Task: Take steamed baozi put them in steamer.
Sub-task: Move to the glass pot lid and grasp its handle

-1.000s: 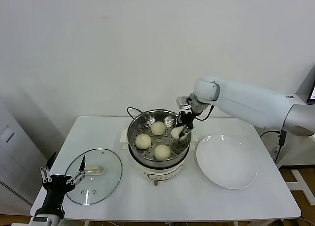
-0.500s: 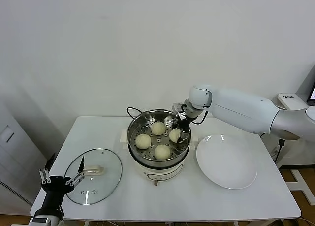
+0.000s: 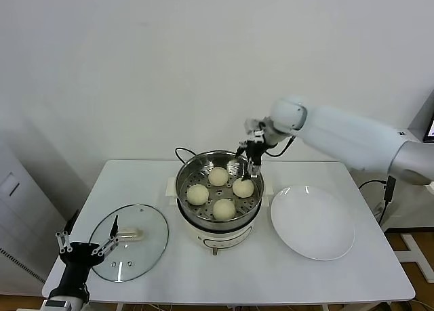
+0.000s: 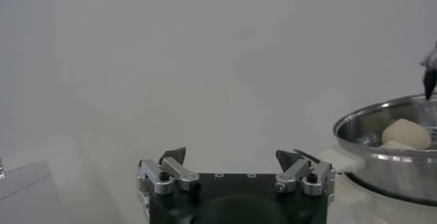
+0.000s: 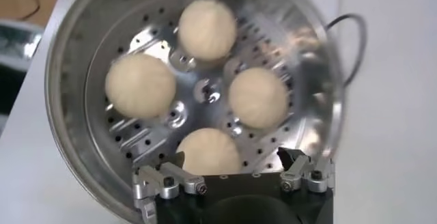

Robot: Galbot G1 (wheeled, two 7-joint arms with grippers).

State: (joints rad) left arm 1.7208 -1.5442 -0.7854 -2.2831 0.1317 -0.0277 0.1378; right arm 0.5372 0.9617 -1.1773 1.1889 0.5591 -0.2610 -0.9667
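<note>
All four steamed baozi sit on the perforated floor of the steamer, set apart from one another in a rough diamond; the right wrist view shows none of them touching. The steamer stands mid-counter, with the white plate just beside it on our right side, bare of buns, and the glass lid lying flat near the counter's left front.

Our right gripper hovers above the steamer's rim on the plate side, over the nearest bun, jaws spread wide and holding nothing. Our left gripper is parked high above the counter's left front edge, beside the lid, its jaws also spread and empty.

We judge the loading step finished: the plate holds no more buns and the basket holds four. What remains for the right arm is to lift clear of the steamer without brushing the rim. If the lid is wanted, the left gripper is the one placed to take its handle.
</note>
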